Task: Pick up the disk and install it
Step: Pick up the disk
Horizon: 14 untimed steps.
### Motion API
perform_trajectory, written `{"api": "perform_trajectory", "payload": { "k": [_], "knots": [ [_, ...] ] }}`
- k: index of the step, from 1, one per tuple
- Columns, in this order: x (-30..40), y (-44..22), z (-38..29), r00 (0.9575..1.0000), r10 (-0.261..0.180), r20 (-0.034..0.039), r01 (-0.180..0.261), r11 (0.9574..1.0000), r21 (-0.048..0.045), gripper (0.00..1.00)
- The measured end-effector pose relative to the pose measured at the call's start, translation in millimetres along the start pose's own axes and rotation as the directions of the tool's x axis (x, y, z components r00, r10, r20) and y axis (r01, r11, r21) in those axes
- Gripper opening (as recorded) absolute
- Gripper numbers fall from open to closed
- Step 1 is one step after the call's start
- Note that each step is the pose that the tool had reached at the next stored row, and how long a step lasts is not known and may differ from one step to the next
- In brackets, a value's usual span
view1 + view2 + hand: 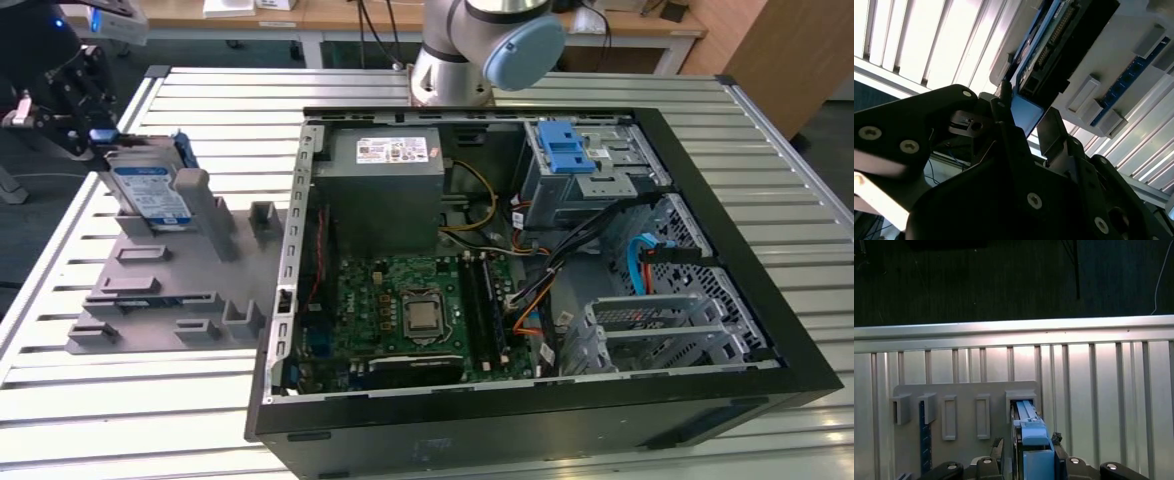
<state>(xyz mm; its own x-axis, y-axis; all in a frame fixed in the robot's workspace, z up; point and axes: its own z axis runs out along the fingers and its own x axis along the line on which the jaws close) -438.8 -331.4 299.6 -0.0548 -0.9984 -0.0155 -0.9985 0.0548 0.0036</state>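
Slatted metal desk [667, 90] carrying an open computer case [534, 440]. Beside the case, toward the exterior view's left, a grey fixture plate [160, 300] is lying flat. The disk [144, 192] is standing on edge in a slot of that plate, roughly level with the case's grey power-supply box [394, 190], and is not yet inside the case. The hand [91, 122] is sitting over the disk's upper blue rail [1030, 435], on the side away from the case. Whether it is clenched or released cannot be told. By this reading, a good lift is calling for a square, centred hold and a straight pull along the slot. Any tilt is likely to bind the rails against the plate's posts.
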Motion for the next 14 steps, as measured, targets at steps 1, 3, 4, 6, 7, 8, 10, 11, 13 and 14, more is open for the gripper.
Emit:
{"api": "perform_trajectory", "payload": {
  "k": [1,3,4,6,7,8,10,11,13,14],
  "knots": [
    [-0.7,0.0,0.3,1.0000,0.000,-0.0001,0.000,1.0000,-0.0001,0.48],
    [-2.7,0.1,0.8,1.0000,0.000,0.0000,0.000,1.0000,0.0000,0.48],
    [-3.7,0.1,1.0,1.0000,0.000,0.0000,0.000,1.0000,0.0000,0.48],
    [-4.4,0.2,1.9,1.0000,0.000,0.0001,0.000,1.0000,0.0002,0.48],
    [-4.4,0.2,2.7,1.0000,0.000,0.0000,0.000,1.0000,0.0001,0.48],
    [-4.4,0.1,3.5,1.0000,0.000,-0.0004,0.000,1.0000,0.0000,0.48],
    [-4.4,0.2,5.7,1.0000,0.000,-0.0023,0.000,1.0000,-0.0001,0.48],
    [-4.4,0.2,6.9,1.0000,0.000,-0.0029,0.000,1.0000,0.0001,0.48],
    [-4.4,0.2,8.8,1.0000,0.000,-0.0034,0.000,1.0000,0.0001,0.48],
    [-4.4,0.2,9.3,1.0000,0.000,-0.0035,0.000,1.0000,0.0001,0.48]
  ]
}}
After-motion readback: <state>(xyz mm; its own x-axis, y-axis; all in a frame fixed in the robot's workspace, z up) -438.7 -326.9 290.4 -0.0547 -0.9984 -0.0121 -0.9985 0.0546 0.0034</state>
